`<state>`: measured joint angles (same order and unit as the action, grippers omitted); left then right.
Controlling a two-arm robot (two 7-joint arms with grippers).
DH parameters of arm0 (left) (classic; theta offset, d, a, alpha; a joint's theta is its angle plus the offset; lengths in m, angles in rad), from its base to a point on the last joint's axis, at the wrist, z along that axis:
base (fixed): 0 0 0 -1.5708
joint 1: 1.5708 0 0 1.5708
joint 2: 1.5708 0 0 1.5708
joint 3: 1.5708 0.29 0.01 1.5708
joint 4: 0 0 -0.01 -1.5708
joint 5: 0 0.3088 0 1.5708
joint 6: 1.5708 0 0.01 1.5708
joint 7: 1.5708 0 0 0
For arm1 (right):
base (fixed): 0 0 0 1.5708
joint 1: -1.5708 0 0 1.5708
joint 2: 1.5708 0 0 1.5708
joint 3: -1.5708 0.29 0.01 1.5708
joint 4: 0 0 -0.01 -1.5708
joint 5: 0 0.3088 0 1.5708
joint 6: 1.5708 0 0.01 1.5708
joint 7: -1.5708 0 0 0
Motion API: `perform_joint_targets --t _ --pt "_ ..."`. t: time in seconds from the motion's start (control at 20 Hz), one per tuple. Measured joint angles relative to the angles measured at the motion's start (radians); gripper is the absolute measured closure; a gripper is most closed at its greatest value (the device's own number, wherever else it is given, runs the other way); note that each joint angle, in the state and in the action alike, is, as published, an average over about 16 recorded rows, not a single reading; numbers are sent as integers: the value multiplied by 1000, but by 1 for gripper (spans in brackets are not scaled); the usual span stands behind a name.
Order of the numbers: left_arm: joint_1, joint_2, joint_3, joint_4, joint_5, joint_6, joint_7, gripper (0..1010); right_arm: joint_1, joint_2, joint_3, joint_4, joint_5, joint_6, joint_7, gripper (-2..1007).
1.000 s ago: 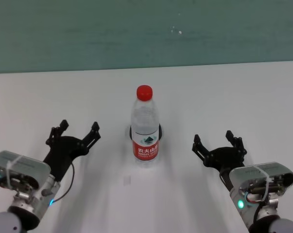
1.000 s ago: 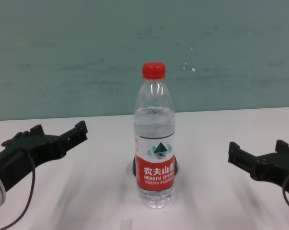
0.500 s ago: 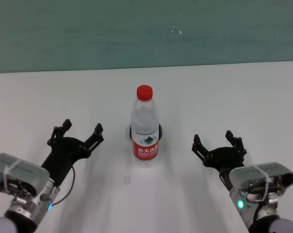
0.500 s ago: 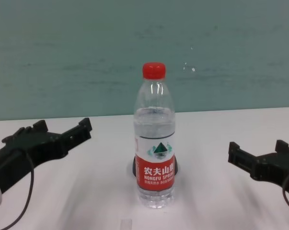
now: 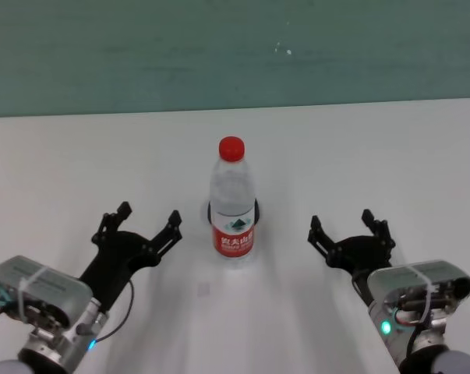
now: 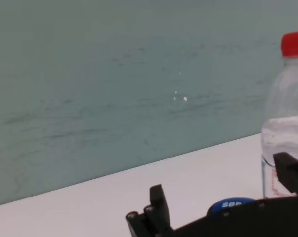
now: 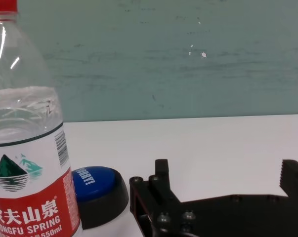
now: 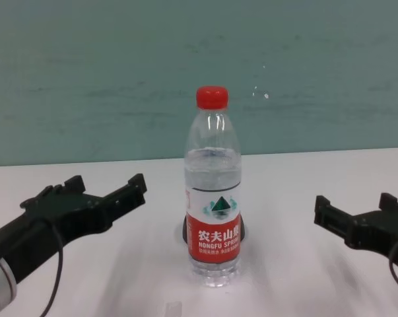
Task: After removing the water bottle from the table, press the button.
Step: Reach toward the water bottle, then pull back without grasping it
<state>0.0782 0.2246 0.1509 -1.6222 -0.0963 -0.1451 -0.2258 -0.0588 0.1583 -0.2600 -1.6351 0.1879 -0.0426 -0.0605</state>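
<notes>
Fingers spread wide and empty, the left gripper [image 5: 138, 226] sits low over the white counter [image 5: 359, 156], near the water bottle [image 5: 233, 204] but not touching it. The right gripper [image 5: 351, 231] waits on the bottle's other side, well apart, its fingers equally wide and holding nothing. The bottle stands upright at mid-counter, red cap on, directly in front of the blue button [image 7: 93, 179], which shows clearly only in the right wrist view, just behind the bottle's base. The bottle appears tall, narrow and only partly filled, so a finger tip that clips its side before the fingers straddle it could tip it over, perhaps onto the button behind. A grip taken too high on the smooth plastic might let it slip or swing. Pressing the button looks awkward until the bottle is cleared away.
</notes>
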Motion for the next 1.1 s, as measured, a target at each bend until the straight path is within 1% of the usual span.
perform_joint_targets --t 0.5,0.75,1.1 --pt "1 10 39 -6 2 -7 -23 7 0 0 0 0 0 0 0 5" --pt "-10 13 59 2 6 -10 -30 7 0 0 0 0 0 0 0 5" --pt "-34 15 79 20 14 -9 -34 7 0 0 0 0 0 0 0 5"
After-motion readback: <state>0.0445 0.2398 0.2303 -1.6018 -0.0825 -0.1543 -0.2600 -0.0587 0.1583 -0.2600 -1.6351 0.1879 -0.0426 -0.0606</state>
